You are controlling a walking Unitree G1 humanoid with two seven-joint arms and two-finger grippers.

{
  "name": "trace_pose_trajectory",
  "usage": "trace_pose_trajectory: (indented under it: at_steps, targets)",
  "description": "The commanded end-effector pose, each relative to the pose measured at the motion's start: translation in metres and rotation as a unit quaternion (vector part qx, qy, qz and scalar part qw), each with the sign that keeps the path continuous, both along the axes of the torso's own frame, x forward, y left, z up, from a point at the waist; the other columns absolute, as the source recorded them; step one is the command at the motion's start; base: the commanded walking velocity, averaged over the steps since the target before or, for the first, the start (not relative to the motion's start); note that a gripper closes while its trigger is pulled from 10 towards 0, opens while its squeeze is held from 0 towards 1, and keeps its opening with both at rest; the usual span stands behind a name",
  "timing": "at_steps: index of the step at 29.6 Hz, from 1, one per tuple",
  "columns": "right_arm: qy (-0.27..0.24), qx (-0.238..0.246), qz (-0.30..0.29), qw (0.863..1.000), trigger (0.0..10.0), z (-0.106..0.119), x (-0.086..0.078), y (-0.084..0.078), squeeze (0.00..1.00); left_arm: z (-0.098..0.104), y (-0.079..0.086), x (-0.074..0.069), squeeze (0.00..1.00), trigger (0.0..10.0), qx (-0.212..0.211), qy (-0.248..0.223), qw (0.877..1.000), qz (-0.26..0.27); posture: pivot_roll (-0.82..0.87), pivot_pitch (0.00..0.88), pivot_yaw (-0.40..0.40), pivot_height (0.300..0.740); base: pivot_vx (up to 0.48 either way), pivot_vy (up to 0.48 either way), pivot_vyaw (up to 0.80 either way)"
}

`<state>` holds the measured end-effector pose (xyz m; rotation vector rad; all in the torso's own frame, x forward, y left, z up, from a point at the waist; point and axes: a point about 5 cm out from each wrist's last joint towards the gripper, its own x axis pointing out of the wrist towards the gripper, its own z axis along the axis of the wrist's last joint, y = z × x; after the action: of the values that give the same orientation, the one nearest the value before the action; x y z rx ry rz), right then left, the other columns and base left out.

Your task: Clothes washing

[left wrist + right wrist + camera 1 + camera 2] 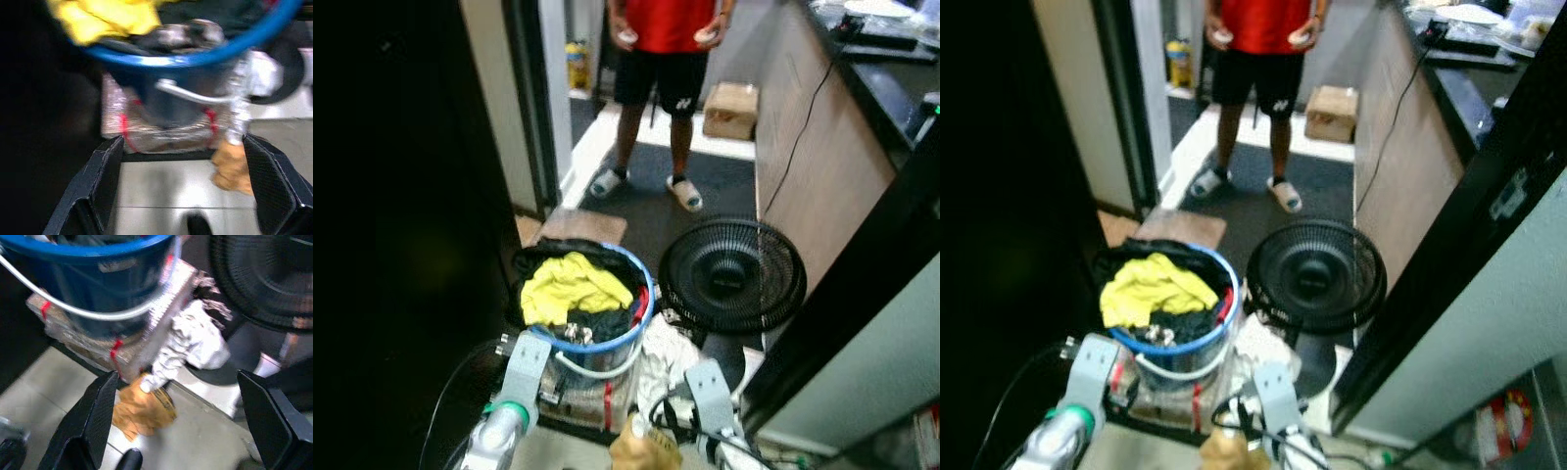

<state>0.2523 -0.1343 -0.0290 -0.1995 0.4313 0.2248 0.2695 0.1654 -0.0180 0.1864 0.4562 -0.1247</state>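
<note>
A blue bucket (607, 338) with a pale wire handle (195, 95) stands on the floor just in front of the robot, resting on a flat package wrapped in clear plastic and bound with red straps (117, 350). The bucket is heaped with laundry: a yellow garment (570, 284) lies on top toward the robot's left, with dark clothes (607, 321) beneath it and a strip of red cloth (641, 299) at the right rim. Just beside the bucket on the right, a black floor fan (732, 274) is tilted back, its round grille facing up. A crumpled white cloth (193, 345) lies between the package and the fan's base, and a tan cloth (142, 411) sits on the pale floor tiles just beside the package's near corner. The left gripper (183, 196) hovers low in front of the package, its two black fingers spread wide apart and holding nothing. The right gripper (183, 426) hangs near the tan cloth, its fingers likewise spread wide and empty. Farther back, a person in a red shirt (666, 24), black shorts and slippers stands on a dark mat, with a cardboard box (731, 110) near their feet. A long desk (822, 147) with a dark top runs along the right side.
</note>
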Motion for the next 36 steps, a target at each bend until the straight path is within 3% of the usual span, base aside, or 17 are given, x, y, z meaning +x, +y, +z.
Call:
trace_pose_trajectory:
  at_steps: [1,10,29,36]
  targets:
    - [0.015,-0.005,0.004,1.000,10.0,-0.0060,-0.0069,-0.0004,0.00,-0.0004,0.0001,-0.0002,0.00,10.0,0.003,0.001,1.000,-0.002,0.06,0.000,0.005,0.740,-0.349,0.000,0.79]
    - [0.016,-0.009,0.010,1.000,10.0,-0.0079,-0.0099,0.0016,0.00,-0.0013,0.0007,-0.0015,0.00,10.0,0.006,0.003,1.000,-0.003,0.06,0.000,0.010,0.740,-0.345,0.000,0.51]
    - [0.020,-0.012,0.016,1.000,10.0,-0.0089,-0.0111,0.0006,0.00,-0.0007,-0.0026,0.0001,0.00,10.0,0.025,-0.001,1.000,-0.005,0.06,0.000,0.005,0.740,0.000,0.000,0.00]
    - [0.022,-0.012,0.021,0.999,10.0,-0.0098,-0.0125,0.0034,0.00,0.0022,0.0035,0.0019,0.00,10.0,0.036,-0.013,0.999,0.010,0.06,0.000,0.008,0.740,0.000,0.000,0.00]
